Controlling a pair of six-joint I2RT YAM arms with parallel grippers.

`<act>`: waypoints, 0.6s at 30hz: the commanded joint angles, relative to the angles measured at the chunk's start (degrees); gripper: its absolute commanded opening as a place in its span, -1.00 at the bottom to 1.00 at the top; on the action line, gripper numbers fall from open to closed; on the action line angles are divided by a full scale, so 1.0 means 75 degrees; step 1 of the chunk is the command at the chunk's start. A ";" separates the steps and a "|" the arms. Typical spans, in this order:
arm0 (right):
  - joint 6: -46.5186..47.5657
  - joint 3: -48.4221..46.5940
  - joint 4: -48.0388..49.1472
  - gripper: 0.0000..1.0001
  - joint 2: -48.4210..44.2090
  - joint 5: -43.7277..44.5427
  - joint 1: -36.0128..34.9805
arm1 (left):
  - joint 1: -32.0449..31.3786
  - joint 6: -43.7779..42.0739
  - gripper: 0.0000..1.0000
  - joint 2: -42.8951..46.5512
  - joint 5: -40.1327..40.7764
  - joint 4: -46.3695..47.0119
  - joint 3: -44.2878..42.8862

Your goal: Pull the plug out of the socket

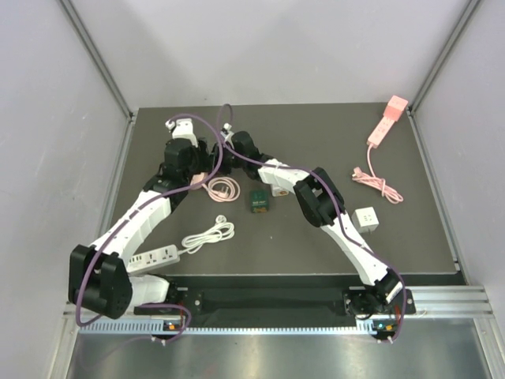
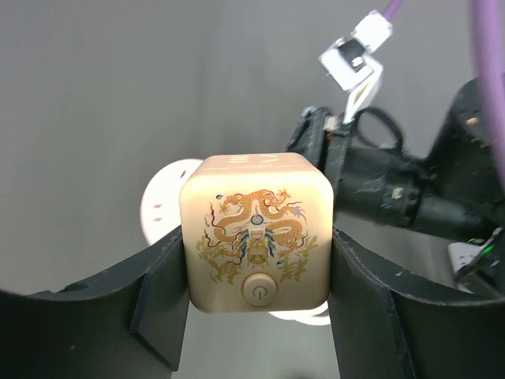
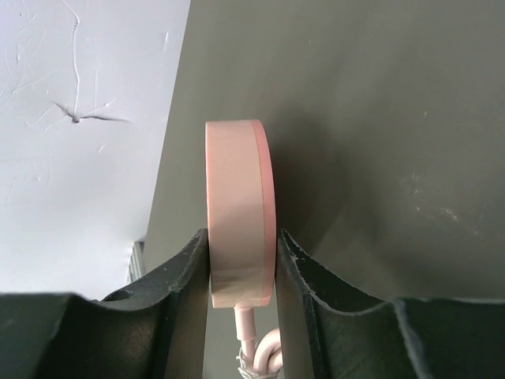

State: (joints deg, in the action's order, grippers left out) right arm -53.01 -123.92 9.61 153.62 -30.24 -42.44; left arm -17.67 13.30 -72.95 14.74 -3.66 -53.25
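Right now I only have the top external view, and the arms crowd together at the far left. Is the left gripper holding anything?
Observer: Yes. The left gripper is shut on a cream cube, one finger on each side.
Operator: And the right?
Observer: The right gripper clamps a pink disc edge-on, with a pink cord leaving its lower end.
Operator: Are cube and disc joined?
Observer: Cannot tell. Above the fingers, nothing sits against either disc face.

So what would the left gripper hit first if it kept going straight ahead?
The left gripper clamps the cube; behind it peeks a pale disc, likely next, depth unclear.
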 commanded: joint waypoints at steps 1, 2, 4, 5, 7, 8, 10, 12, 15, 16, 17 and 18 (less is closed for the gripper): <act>0.0388 -0.0364 0.0032 -0.94 0.0119 0.0094 -0.0026 | -0.0011 -0.0121 -1.00 0.0608 0.0693 -0.0213 -0.0364; 0.0447 -0.0399 0.0020 -0.84 0.0084 0.0071 -0.0026 | 0.0001 -0.0109 -1.00 0.0690 0.0845 -0.0354 -0.0364; 0.0657 -0.0457 -0.0015 -0.62 0.0049 0.0059 -0.0014 | 0.0001 -0.0039 -1.00 0.1029 0.1232 -0.0763 -0.0306; 0.0740 -0.0528 -0.0120 -0.42 0.0037 0.0013 -0.0025 | 0.0012 -0.0027 -1.00 0.1159 0.1315 -0.0870 -0.0271; 0.1043 -0.0796 -0.0307 -0.23 0.0013 -0.0081 -0.0026 | 0.0001 -0.0004 -1.00 0.1637 0.1339 -0.0988 -0.0119; 0.1149 -0.0844 -0.0471 -0.03 -0.0080 -0.0116 -0.0026 | 0.0001 0.0019 -1.00 0.1791 0.1304 -0.1104 -0.0083; 0.1641 -0.1043 -0.0647 0.14 -0.0209 0.0034 -0.0026 | 0.0001 0.0066 -1.00 0.2189 0.1013 -0.1187 -0.0036; 0.2016 -0.1324 -0.1174 0.40 -0.0338 0.0222 -0.0002 | 0.0001 0.0113 -1.00 0.2389 0.0719 -0.1468 -0.0094; 0.2474 -0.2085 -0.1795 0.54 -0.0338 0.0247 0.0126 | 0.0001 0.0277 -1.00 0.2718 -0.0217 -0.1854 -0.0212; 0.2556 -0.2191 -0.1970 0.55 -0.0512 0.0224 0.0289 | 0.0001 0.0335 -1.00 0.2904 -0.0684 -0.1879 -0.0224; 0.2592 -0.2100 -0.2042 0.56 -0.0688 0.0223 0.0384 | 0.0001 0.0371 -1.00 0.2999 -0.0967 -0.1902 -0.0200; 0.2731 -0.1959 -0.2112 0.57 -0.0899 0.0223 0.0501 | 0.0001 0.0441 -1.00 0.3162 -0.1167 -0.1949 -0.0177</act>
State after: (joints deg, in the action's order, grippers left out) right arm -37.63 -136.00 -3.36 153.23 -29.26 -41.45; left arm -17.67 14.94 -52.05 14.41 -17.30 -53.23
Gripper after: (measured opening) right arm 0.779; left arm 0.651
